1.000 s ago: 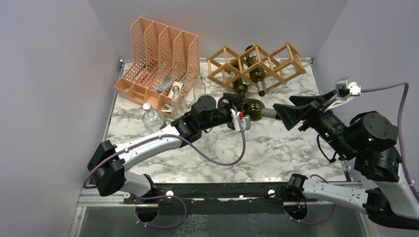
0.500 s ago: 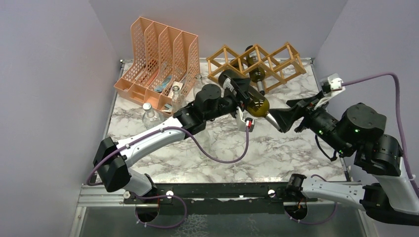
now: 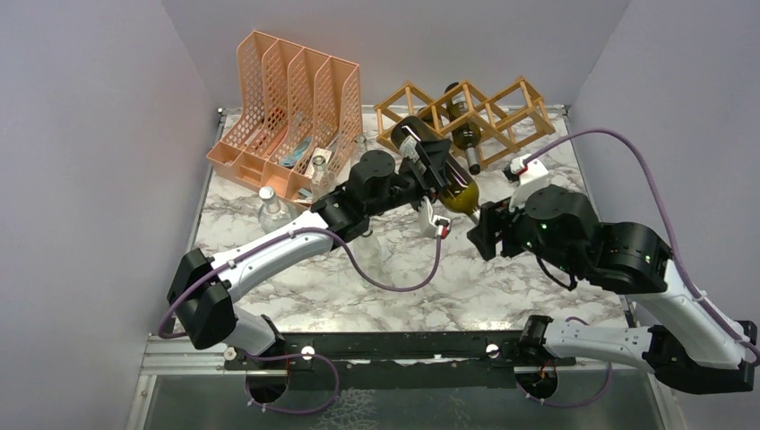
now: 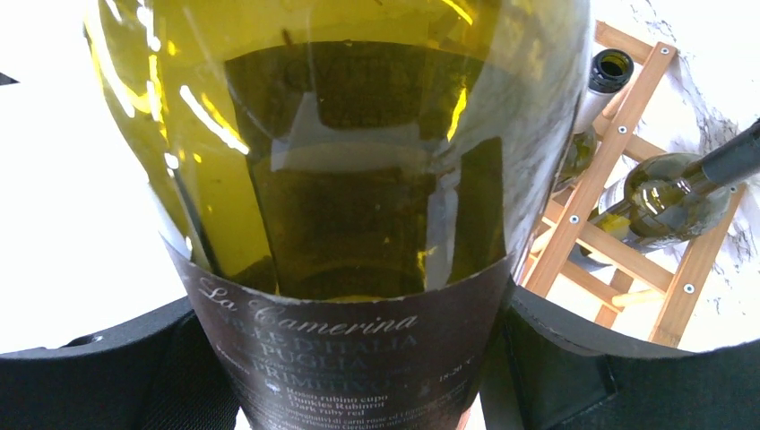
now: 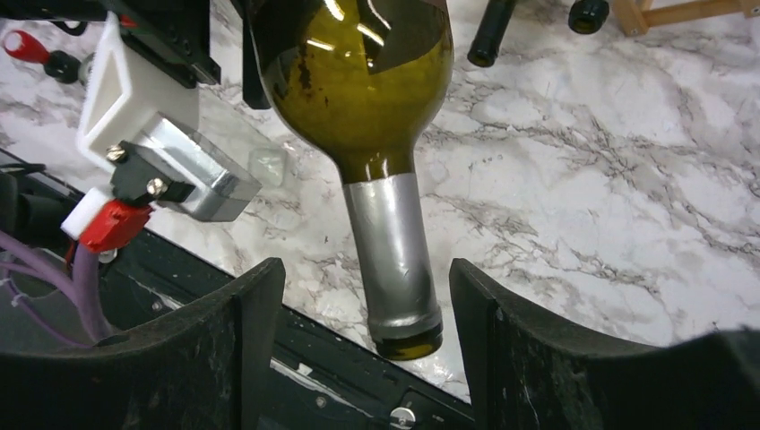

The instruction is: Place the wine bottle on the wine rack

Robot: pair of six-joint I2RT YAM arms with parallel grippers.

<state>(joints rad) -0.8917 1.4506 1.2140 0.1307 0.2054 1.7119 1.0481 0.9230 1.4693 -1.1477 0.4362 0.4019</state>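
Observation:
The wine bottle point(image 3: 459, 192) is olive-green glass with a dark label and a silver-foiled neck. It hangs tilted above the marble, base toward the wine rack point(image 3: 506, 106) and neck toward me. My left gripper point(image 3: 436, 172) is shut on its labelled body point(image 4: 358, 349), with black fingers point(image 4: 574, 367) pressed on both sides. My right gripper point(image 5: 363, 291) stands open around the foiled neck point(image 5: 394, 260), with a gap on each side and no contact. The tan lattice rack point(image 4: 627, 188) lies just beyond the bottle and holds other dark bottles point(image 3: 465, 136).
A peach mesh file organizer point(image 3: 287, 98) stands at the back left. Clear glass bottles point(image 3: 269, 211) point(image 3: 320, 175) stand in front of it. The necks of the racked bottles point(image 5: 491, 31) jut out over the marble. Grey walls close in on both sides.
My left arm has raised the bottle and swung its base toward the rack. My right arm has moved in to the left; its jaws now straddle the neck and have narrowed a little.

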